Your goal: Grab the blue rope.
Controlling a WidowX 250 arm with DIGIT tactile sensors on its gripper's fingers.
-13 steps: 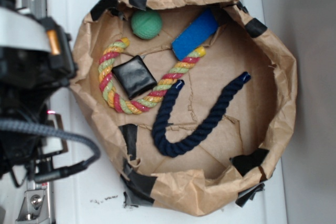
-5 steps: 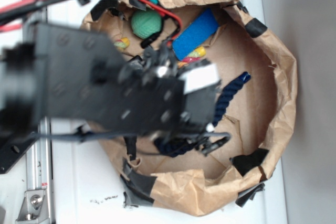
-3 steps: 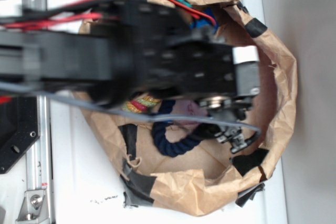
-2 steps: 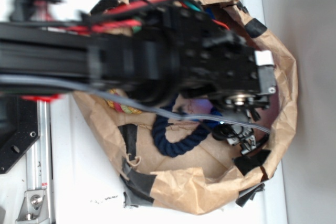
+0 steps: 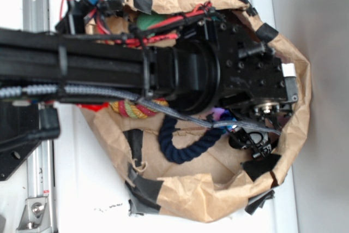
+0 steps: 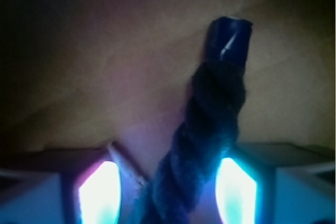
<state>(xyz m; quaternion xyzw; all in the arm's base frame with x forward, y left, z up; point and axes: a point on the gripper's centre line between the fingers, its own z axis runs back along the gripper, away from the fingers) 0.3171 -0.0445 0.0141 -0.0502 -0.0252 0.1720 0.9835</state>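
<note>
Brown paper, crumpled and patched with black tape, forms the shallow basin (image 5: 294, 107) in which all items are held. Most of the basin is covered in the exterior view by the black arm (image 5: 109, 72), which extends from the left edge across to the right wall. The blue rope (image 5: 182, 148) is seen below the arm, its curved bend lying on the paper floor near the lower middle; both its ends are hidden under the arm in this view. A short stretch of the red-yellow-green rope (image 5: 136, 108) is visible at the arm's lower edge, just left of the blue rope. Part of a green ball (image 5: 148, 21) is glimpsed near the top rim, behind red cables.

In the wrist view, the blue rope (image 6: 207, 129) is observed running upward between the two fingers (image 6: 100, 192) of the gripper (image 6: 168, 192), with its glossy sealed end beyond them on the paper. The fingers are spread, one on each side of the rope; the right one appears close against it, though contact cannot be confirmed in the dim light.
</note>
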